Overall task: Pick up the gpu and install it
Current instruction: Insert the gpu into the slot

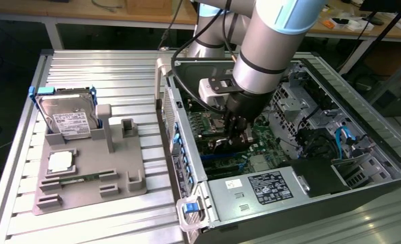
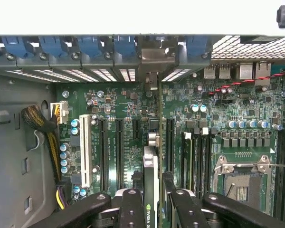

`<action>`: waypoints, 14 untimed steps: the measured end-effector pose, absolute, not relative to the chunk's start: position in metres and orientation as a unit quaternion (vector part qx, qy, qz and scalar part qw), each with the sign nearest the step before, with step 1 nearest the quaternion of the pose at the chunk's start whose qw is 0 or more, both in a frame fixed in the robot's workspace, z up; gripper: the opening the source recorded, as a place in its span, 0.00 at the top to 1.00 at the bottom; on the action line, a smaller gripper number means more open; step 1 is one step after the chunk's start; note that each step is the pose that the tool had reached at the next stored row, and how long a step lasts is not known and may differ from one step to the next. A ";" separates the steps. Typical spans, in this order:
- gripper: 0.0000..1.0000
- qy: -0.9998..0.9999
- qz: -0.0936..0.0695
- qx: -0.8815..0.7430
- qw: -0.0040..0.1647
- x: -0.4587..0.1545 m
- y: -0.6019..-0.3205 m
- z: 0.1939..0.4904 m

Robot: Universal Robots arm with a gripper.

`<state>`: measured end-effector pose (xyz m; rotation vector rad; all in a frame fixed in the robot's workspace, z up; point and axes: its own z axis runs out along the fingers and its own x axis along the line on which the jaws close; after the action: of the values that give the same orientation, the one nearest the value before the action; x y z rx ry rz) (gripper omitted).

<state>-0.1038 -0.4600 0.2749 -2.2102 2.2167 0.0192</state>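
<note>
Gripper (image 2: 152, 212): clamped on the gpu (image 2: 150, 173), one finger on each face.
Gpu position: held edge-on inside the open computer case (image 1: 388, 175), above the motherboard (image 2: 115, 102) slots; seating cannot be told.
Exterior view's left: hard drive (image 1: 68, 119) upright on the grey fixture (image 1: 85, 192).

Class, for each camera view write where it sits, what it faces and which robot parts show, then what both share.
Exterior view: off the arm, high, looking down on the open computer case and the hard drive beside it; arm and gripper show.
Wrist view: on the wrist, facing the motherboard inside the case; the fingers show, gripping the gpu edge-on.
Shared: the motherboard and the gripper.
</note>
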 end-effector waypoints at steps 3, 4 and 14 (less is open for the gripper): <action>0.73 0.708 0.008 -0.706 0.004 -0.104 -0.460 0.275; 0.73 0.708 0.008 -0.706 0.004 -0.104 -0.460 0.275; 0.73 0.708 0.008 -0.706 0.004 -0.104 -0.460 0.271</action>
<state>-0.1039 -0.4600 0.2705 -2.2124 2.2196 0.0246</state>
